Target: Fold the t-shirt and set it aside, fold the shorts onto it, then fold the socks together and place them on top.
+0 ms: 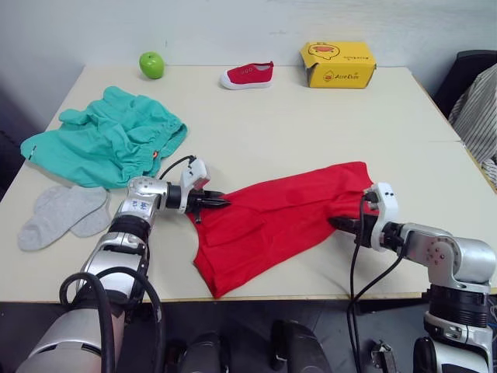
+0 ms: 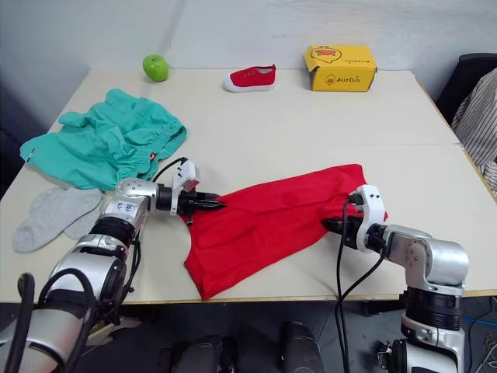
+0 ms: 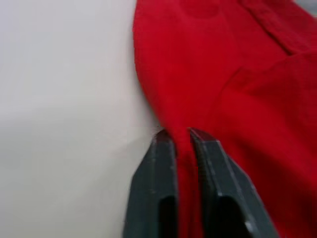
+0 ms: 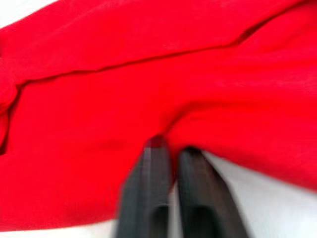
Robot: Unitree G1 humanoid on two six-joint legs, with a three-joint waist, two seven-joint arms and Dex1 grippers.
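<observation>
The red t-shirt (image 1: 283,217) lies partly folded across the near middle of the table. My left gripper (image 1: 219,202) is shut on its left edge, fabric pinched between the fingers (image 3: 163,148). At the shirt's right edge my right gripper (image 1: 335,224) is shut on the cloth too, with its fingers (image 4: 153,168) pressed into a fold. The teal shorts (image 1: 105,140) lie crumpled at the left of the table. Two grey socks (image 1: 62,214) lie side by side near the front left corner.
A green apple (image 1: 151,64), a small red shoe (image 1: 248,75) and a yellow box (image 1: 338,64) stand along the far edge. A dark chair with striped cloth (image 1: 474,101) is beside the table's right side. Bare tabletop (image 1: 295,124) lies between shirt and far objects.
</observation>
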